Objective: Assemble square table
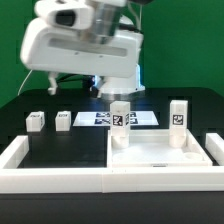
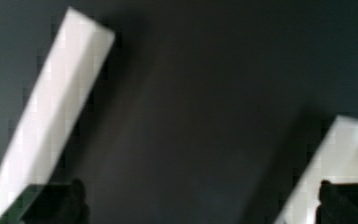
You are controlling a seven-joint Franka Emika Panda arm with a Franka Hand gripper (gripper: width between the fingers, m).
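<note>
Exterior view: bright, even light, low resolution, soft overall. Slab point(image 1: 160, 155) and arm point(image 1: 80, 45) whites nearly blown out; only faint shadows on dark table point(image 1: 30, 100). Wrist view: dimmer, heavily blurred, out of focus; white strip point(image 2: 60, 110) edges smeared, dark background flat.

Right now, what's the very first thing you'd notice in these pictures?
The big white robot arm hangs over the back of the black table. Two upright legs stand at the back corners of the square slab, toward the exterior view's right. Two loose legs sit on the table at the exterior view's left.
</note>
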